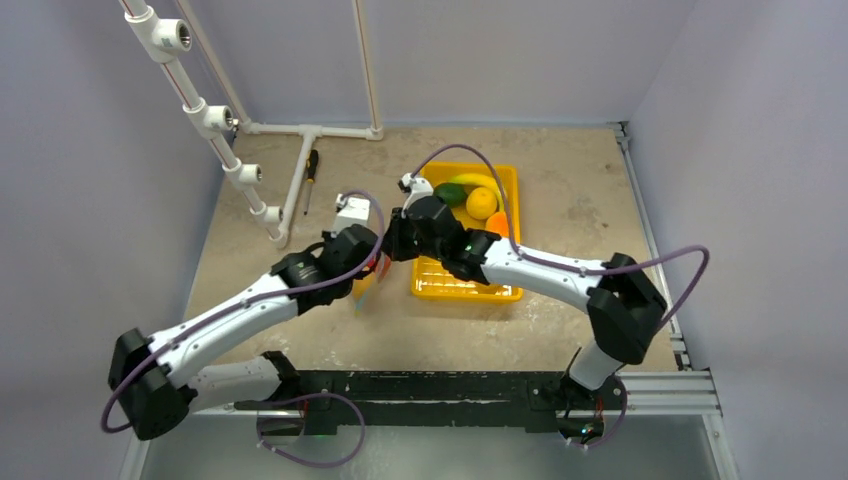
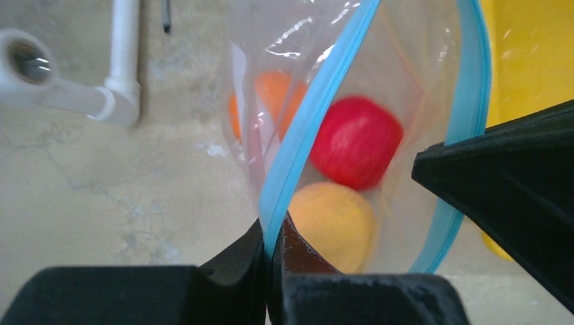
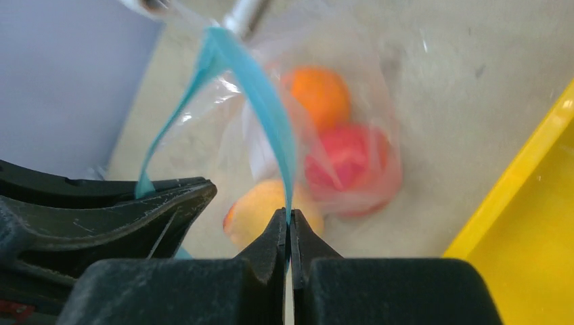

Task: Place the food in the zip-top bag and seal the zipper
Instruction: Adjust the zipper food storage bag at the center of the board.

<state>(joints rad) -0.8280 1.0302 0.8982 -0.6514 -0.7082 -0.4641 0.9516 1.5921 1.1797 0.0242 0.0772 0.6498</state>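
Observation:
The clear zip-top bag (image 2: 420, 74) hangs between my two grippers with its mouth open. My left gripper (image 2: 272, 233) is shut on one side of the teal zipper (image 2: 304, 128). My right gripper (image 3: 290, 220) is shut on the zipper's other side (image 3: 260, 91). Inside the bag lie a red fruit (image 2: 355, 142), a peach fruit (image 2: 335, 223) and an orange fruit (image 2: 274, 91). In the top view both grippers meet left of the yellow tray (image 1: 465, 282), which holds a banana (image 1: 476, 180), a yellow-orange fruit (image 1: 481, 203), a dark green piece (image 1: 451, 193) and an orange piece (image 1: 497, 223).
A white pipe frame (image 1: 225, 140) stands at the back left, also in the left wrist view (image 2: 122, 61). A screwdriver (image 1: 311, 172) lies beside it. A white camera mount sits on the left wrist. The tray's edge (image 3: 535, 223) is close to the right of the bag.

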